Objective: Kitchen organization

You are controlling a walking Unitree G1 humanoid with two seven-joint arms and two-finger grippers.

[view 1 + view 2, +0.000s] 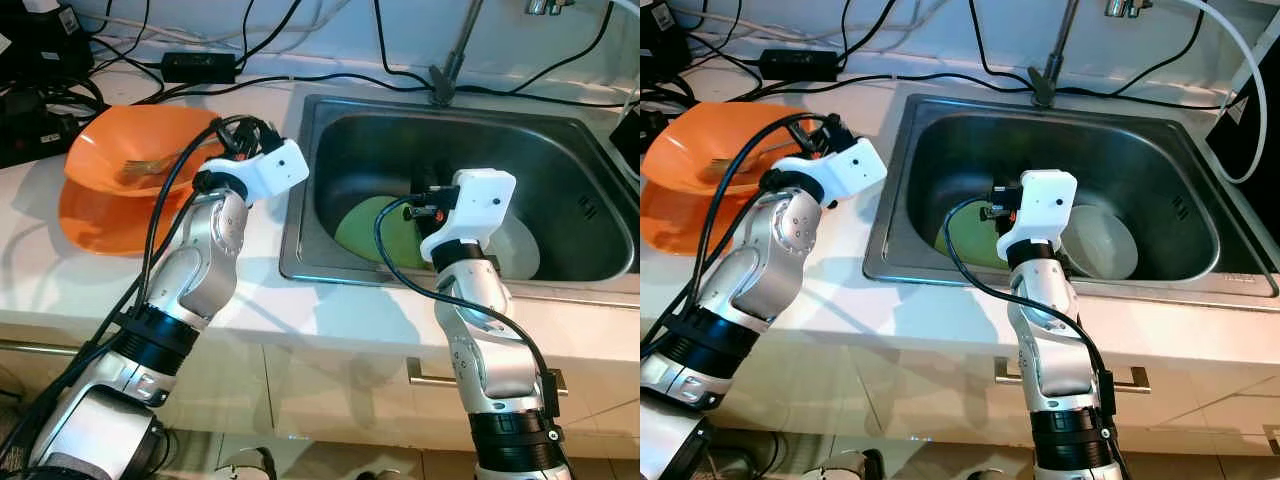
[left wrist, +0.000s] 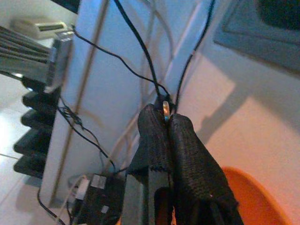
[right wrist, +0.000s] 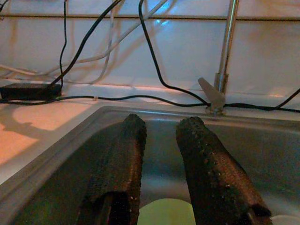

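An orange bowl (image 1: 130, 150) rests on an orange plate (image 1: 90, 225) on the white counter, with a metal utensil (image 1: 145, 165) lying inside it. My left gripper (image 1: 245, 130) hovers at the bowl's right rim. In the left wrist view its fingertips (image 2: 159, 122) are pressed together on a small shiny metal piece (image 2: 165, 110). My right gripper (image 3: 161, 124) is open above the steel sink (image 1: 330, 120), high over a green plate (image 1: 375, 230). A white dish (image 1: 1100, 240) lies beside the green plate.
A faucet (image 1: 455, 55) rises behind the sink. Black cables and a power adapter (image 1: 200, 67) trail along the back of the counter, with dark electronics at the far left (image 1: 35, 100). A cupboard handle (image 1: 440, 378) sits under the counter edge.
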